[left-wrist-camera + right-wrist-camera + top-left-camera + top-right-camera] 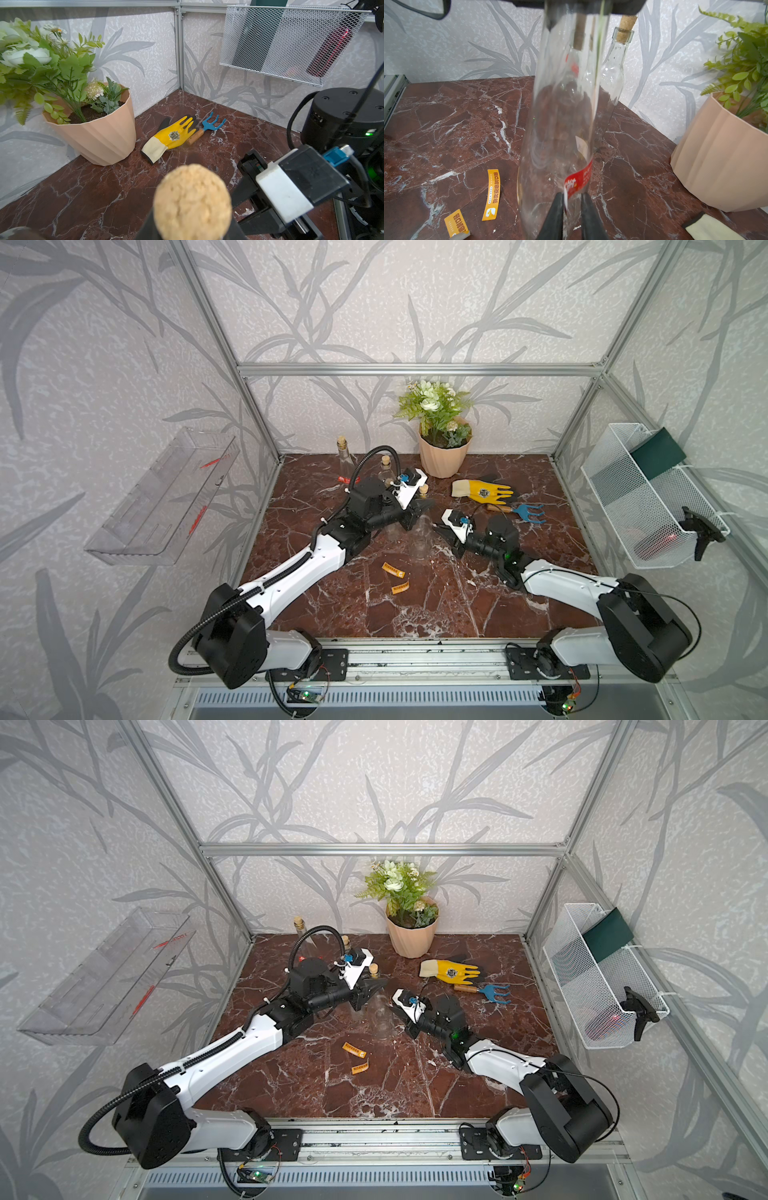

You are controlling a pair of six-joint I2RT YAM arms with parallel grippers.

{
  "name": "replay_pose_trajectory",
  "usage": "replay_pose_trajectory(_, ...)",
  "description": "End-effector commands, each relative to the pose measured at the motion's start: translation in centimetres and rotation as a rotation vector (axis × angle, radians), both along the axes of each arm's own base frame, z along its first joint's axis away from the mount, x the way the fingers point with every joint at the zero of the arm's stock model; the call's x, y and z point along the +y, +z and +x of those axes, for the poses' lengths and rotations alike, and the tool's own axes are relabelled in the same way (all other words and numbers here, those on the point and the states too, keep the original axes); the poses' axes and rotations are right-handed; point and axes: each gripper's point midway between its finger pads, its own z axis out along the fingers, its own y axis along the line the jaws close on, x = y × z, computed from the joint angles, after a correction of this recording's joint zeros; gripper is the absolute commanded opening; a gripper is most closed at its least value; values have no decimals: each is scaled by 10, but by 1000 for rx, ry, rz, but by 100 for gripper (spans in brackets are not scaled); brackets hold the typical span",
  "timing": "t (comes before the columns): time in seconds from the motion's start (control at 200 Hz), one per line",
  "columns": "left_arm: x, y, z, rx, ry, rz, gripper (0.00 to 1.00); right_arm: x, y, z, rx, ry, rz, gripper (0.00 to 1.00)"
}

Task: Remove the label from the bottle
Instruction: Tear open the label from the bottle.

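The clear bottle [562, 114] stands mid-table, its corked neck clamped by the left gripper [422, 507]. The right gripper [572, 207], narrow, straddles the loose end of the red label [579, 178] low on the glass; whether it pinches, I cannot tell. Red-brown marble table [415, 614], leaf-patterned walls [374, 302]. An orange strip [493, 195] nearby reads 外卖安心封口贴

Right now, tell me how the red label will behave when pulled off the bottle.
The red label looks thin and floppy: its loose white end curls between the jaws of the right pincer. It is likely near weightless, like the orange strips lying nearby. It may tear or stick, since the rest clings around the glass bottle.
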Motion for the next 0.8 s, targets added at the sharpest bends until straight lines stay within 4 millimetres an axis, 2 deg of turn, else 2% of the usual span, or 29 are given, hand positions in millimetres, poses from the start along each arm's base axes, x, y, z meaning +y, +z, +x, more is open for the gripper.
replay_pose_trajectory(0.0,3,-15,-4,21,1,37,11,3,20,1,-31,11,37,19)
replay_pose_trajectory(0.795,2,-17,-5,25,-4,38,11,3,25,1,-33,12,43,18)
